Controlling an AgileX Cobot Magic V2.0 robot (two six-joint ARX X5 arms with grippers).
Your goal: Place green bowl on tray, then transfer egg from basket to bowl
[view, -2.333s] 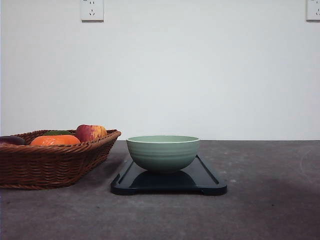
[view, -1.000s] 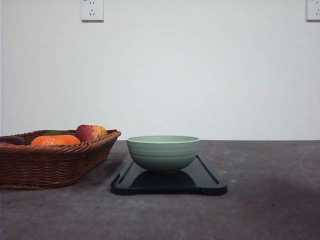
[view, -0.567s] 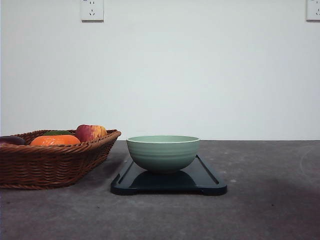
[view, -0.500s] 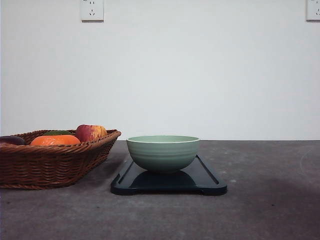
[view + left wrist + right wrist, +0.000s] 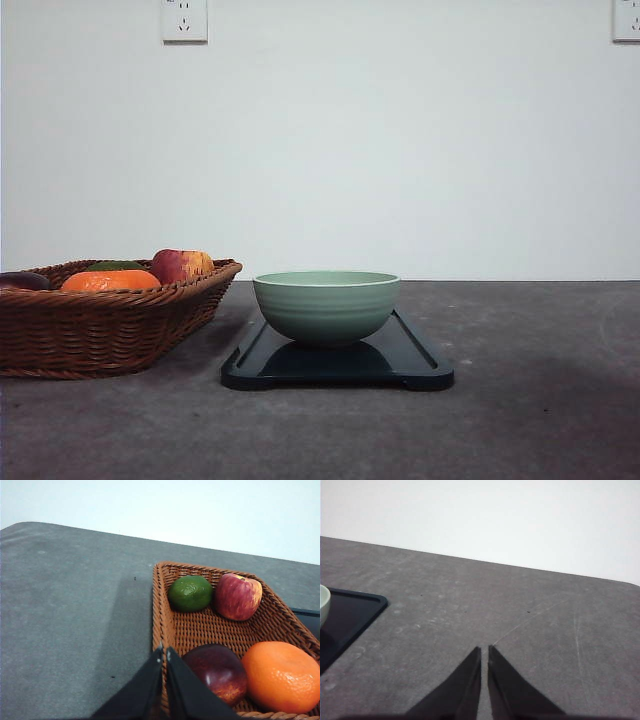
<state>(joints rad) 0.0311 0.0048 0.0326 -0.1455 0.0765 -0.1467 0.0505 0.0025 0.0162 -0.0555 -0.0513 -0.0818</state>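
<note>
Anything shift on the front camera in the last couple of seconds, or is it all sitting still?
Nothing visibly changed. The green bowl sits on the tray exactly as before, and the basket with its fruit is where it was.

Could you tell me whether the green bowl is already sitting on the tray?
Yes, the front view shows the green bowl resting upright on the dark tray, beside the basket.
</note>
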